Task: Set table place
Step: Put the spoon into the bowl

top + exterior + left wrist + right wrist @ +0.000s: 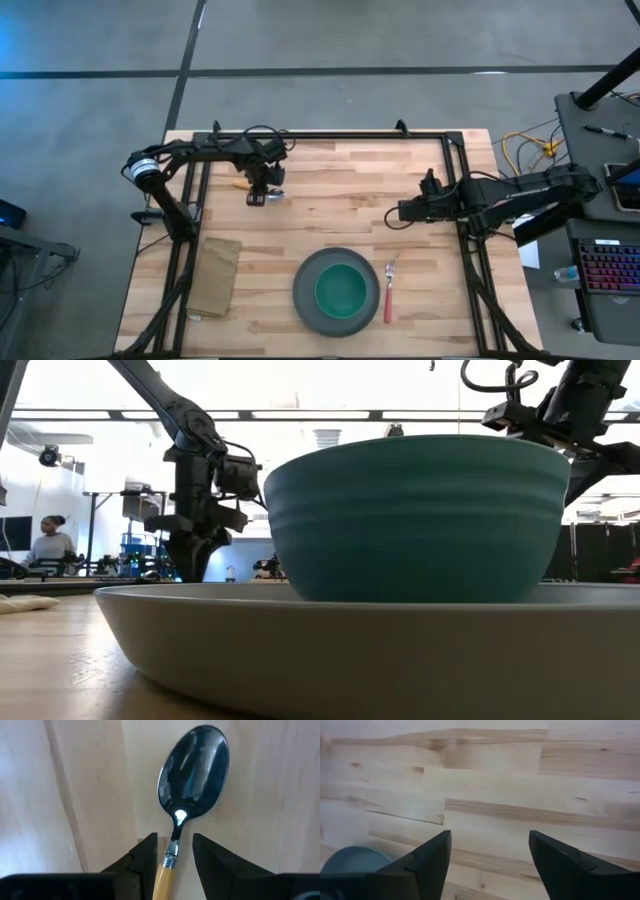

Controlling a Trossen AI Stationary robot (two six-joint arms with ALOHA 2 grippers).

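Observation:
A spoon (194,770) with a dark shiny bowl and a pale yellow handle lies flat on the wooden table (340,170), near its far left part; its handle (240,183) shows in the high view. My left gripper (175,840) (262,195) points down over it, open, with one finger on each side of the spoon's neck and a gap showing on the wider side. My right gripper (490,850) (397,212) hovers open over bare wood at the table's right middle, holding nothing.
A grey plate (303,300) with a teal bowl (340,292) in it sits at the near middle. A red-handled fork (389,295) lies right of the plate, and a tan napkin (217,275) left of it. Black rails edge the table. A person (48,540) sits far behind.

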